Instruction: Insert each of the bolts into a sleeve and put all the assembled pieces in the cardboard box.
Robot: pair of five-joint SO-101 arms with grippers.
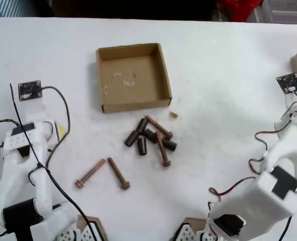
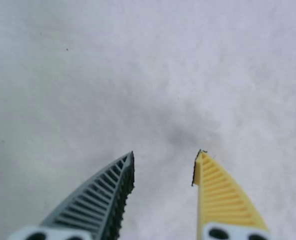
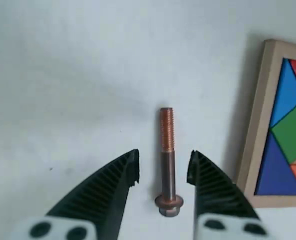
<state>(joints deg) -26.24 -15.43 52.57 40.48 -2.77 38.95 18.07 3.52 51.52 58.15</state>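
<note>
— Five bolts, I make it: four loose bolts (image 1: 118,173) on the desk (image 1: 228,75), and a fifth bolt (image 3: 167,135) lying between the spread jaws of the right tool (image 3: 163,162), touched by neither, beside a puzzle board (image 3: 283,130).

— And sleeves (image 1: 142,145)?

— Five dark ones, I think, heaped with two of the bolts near the one cardboard box (image 1: 135,106), which holds nothing.

— So which step?

— The first pick-up, I'd judge. The right tool needs to close on that shank. The left tool (image 2: 164,162) hangs open over bare desk, gripping nothing.
</note>
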